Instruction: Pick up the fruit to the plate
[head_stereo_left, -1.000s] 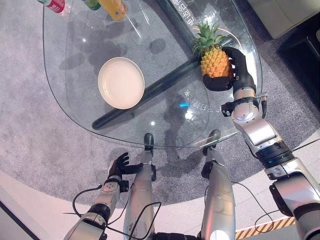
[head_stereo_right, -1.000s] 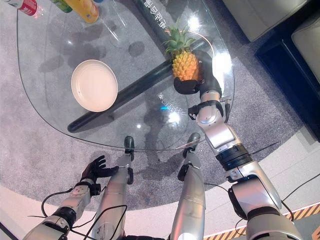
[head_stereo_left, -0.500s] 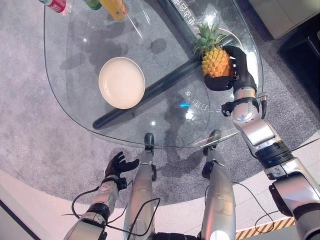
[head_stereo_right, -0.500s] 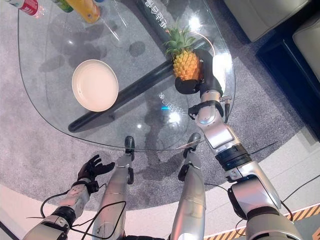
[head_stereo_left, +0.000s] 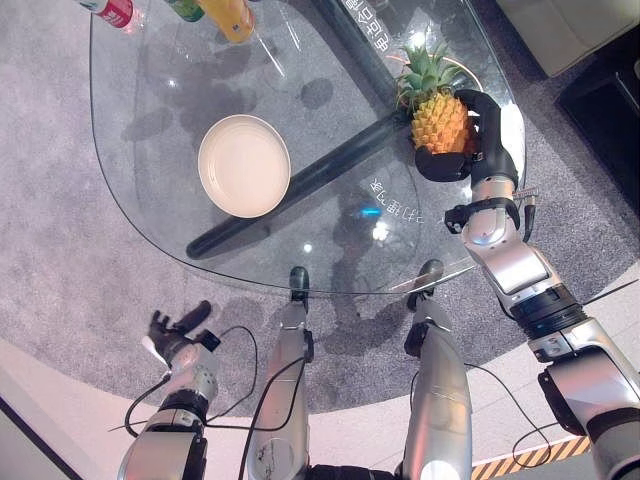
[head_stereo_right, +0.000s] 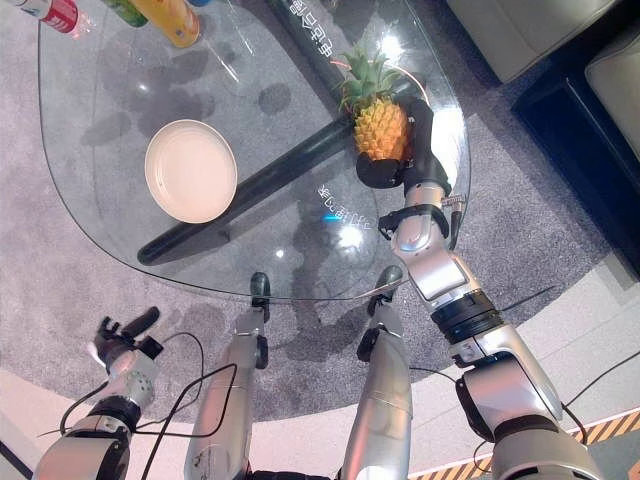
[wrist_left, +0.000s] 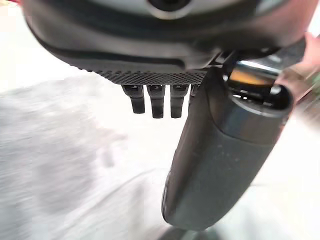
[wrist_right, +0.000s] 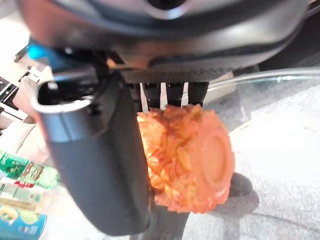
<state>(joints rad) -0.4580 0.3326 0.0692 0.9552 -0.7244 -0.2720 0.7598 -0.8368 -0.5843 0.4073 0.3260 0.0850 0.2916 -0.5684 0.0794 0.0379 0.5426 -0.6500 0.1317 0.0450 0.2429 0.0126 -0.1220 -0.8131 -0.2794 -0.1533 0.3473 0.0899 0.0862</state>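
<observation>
A small orange pineapple (head_stereo_left: 438, 118) with a green crown is over the right side of the glass table (head_stereo_left: 150, 200); whether it rests on the glass I cannot tell. My right hand (head_stereo_left: 480, 135) is shut on it, thumb (wrist_right: 100, 175) on one side of the pineapple (wrist_right: 187, 155) and fingers behind it. A cream round plate (head_stereo_left: 244, 165) lies empty on the left half of the table, well apart from the fruit. My left hand (head_stereo_left: 172, 330) is just off the table's near edge over the carpet, its fingers (wrist_left: 152, 100) straight and holding nothing.
Bottles and cans stand at the table's far left edge: a red one (head_stereo_left: 108, 10) and a yellow one (head_stereo_left: 230, 18). A dark table leg (head_stereo_left: 300, 185) runs diagonally under the glass. A pale sofa (head_stereo_left: 560, 30) stands at the far right.
My right hand has shifted the pineapple slightly to the right and farther away. My left hand has swung to the left and higher, away from the table edge.
</observation>
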